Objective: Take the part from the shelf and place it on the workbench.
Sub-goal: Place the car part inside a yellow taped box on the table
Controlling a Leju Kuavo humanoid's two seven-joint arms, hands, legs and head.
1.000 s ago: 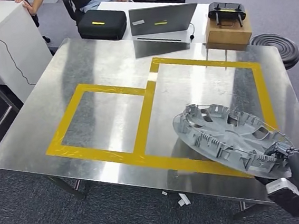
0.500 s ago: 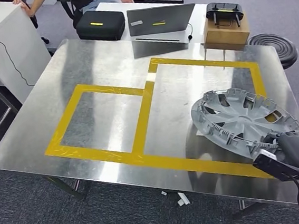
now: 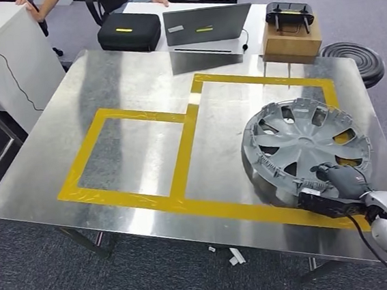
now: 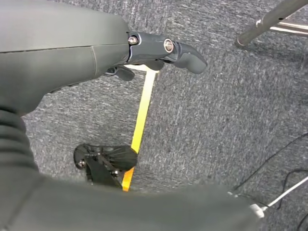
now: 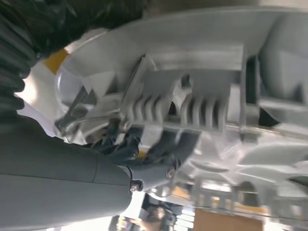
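right hand [image 3: 340,182]: nearest the camera, grasping the near rim of the part, fingers hooked into its ribbed edge.
part [image 3: 305,144]: grey wheel cover, lying beyond the hand, tilted with its far edge low on the workbench [image 3: 139,82], inside the right yellow tape square [image 3: 266,83].
left hand [image 4: 160,50]: hangs over the carpet, fingers apart, grasping nothing.
nearer arm: the right, judged the one to lower and let go.

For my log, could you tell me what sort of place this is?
Probably an office-like robotics test area: a metal workbench marked with yellow tape, a laptop on a desk behind, grey carpet.
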